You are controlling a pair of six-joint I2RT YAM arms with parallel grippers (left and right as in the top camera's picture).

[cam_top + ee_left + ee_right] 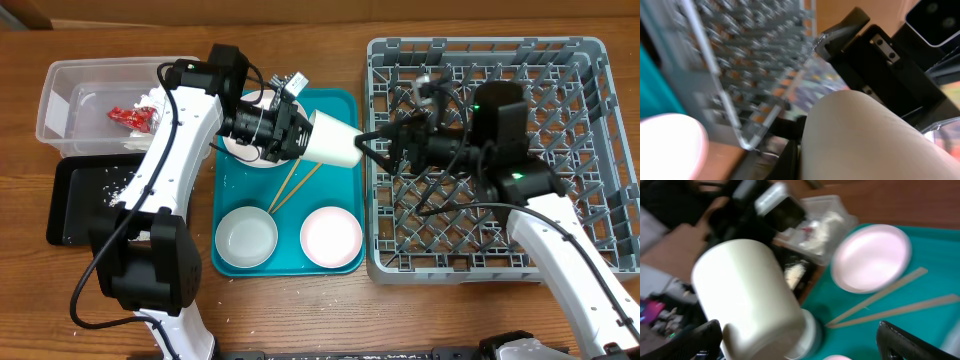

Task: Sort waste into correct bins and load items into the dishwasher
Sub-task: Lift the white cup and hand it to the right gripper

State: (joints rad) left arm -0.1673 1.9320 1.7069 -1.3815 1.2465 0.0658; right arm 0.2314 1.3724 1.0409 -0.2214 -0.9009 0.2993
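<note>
1. Counter [330, 310]: a wooden surface. It carries the teal tray [288, 255] at centre, with the grey dish rack [590, 150] just beside it on the right.
2. Near end of the teal tray: the greyish bowl [247, 238] stands on the left and the white bowl [331, 236] on the right. Both are upright and apart from each other.
3. Middle of the teal tray: the two chopsticks [293, 185] lie flat. They are close together at the near end and spread toward the far end.
4. Above the far right corner of the teal tray: the small white cup [335, 140] is off the tray, lying on its side between the two claws.
5. Left claw [303, 130]: clamped on the left end of the cup and holding it in the air.
6. Right claw [372, 146]: reaches in from over the dish rack. Its fingers [912, 342] stand wide apart, with the other end of the cup between them. Whether they touch the cup cannot be told.
7. Far end of the teal tray: the white plate [871, 257] lies flat, partly under the left wrist.
8. Left of the teal tray: the black tray [70, 225] holds scattered rice grains [108, 180].
9. Beyond the black tray: the clear tub [55, 110] holds the red wrapper [130, 117] and the white napkin [822, 222].
</note>
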